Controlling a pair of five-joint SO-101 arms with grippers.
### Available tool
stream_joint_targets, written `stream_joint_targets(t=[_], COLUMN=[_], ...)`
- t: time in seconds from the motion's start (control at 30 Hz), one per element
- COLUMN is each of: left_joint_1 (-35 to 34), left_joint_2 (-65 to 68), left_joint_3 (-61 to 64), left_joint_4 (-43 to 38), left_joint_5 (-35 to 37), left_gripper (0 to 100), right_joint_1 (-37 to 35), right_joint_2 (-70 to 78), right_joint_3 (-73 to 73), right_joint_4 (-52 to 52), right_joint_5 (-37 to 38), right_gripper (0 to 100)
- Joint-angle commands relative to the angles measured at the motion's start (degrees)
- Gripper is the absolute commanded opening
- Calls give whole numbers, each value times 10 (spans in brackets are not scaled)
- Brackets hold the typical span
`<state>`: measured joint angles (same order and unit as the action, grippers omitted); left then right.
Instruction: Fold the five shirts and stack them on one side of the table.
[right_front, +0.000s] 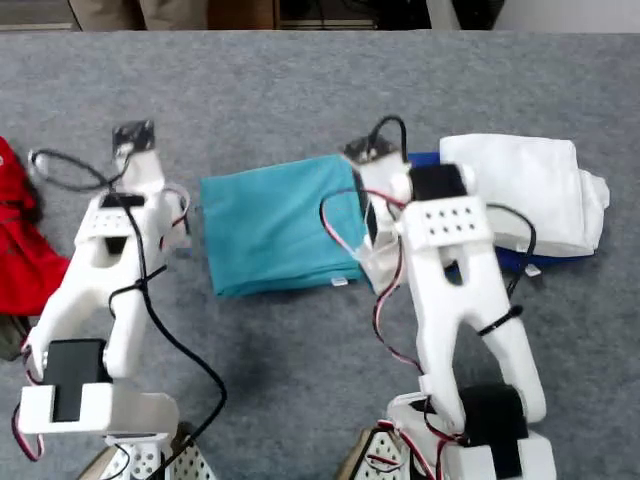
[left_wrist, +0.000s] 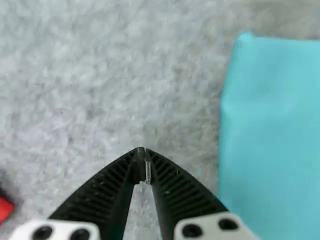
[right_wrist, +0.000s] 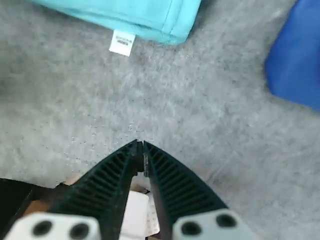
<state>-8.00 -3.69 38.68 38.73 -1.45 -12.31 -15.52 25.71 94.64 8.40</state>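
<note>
The folded teal shirt (right_front: 275, 225) lies on the grey tabletop (right_front: 300, 90) between both arms. The left gripper (left_wrist: 141, 152) hangs just beside its edge, fingers pressed together on nothing. The right gripper (right_wrist: 140, 146), equally pressed together and empty, sits near its corner. Past the teal shirt, beyond the right arm, a white shirt (right_front: 530, 190) rests on a blue shirt (right_wrist: 300, 60). Pinching only 1 layer of the teal shirt could pull its fold open on the way to that stack.
</note>
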Motion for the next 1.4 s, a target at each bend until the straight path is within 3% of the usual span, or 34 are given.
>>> stream_joint_targets(t=[0.0,0.2,0.4,0.5,0.83,1.13,1.37], left_joint_1=[-4,-4,-4,-4,-4,-4,-4], left_joint_2=[-27,-27,-27,-27,-26,-26,-26], left_joint_3=[9,9,9,9,8,9,9], left_joint_4=[-39,-39,-39,-39,-40,-40,-40], left_joint_5=[-5,-5,-5,-5,-5,-5,-5], left_gripper=[18,18,18,18,18,18,18], right_joint_1=[2,-20,-110,-133,-131,-131,-131], right_joint_2=[-28,-27,-27,-23,145,294,317], right_joint_3=[65,94,129,137,57,-42,-44], right_joint_4=[-100,-258,-342,-371,-397,-397,-396], right_joint_5=[-35,-243,-407,-458,-557,-556,-554], right_gripper=[5,30,281,337,337,335,295])
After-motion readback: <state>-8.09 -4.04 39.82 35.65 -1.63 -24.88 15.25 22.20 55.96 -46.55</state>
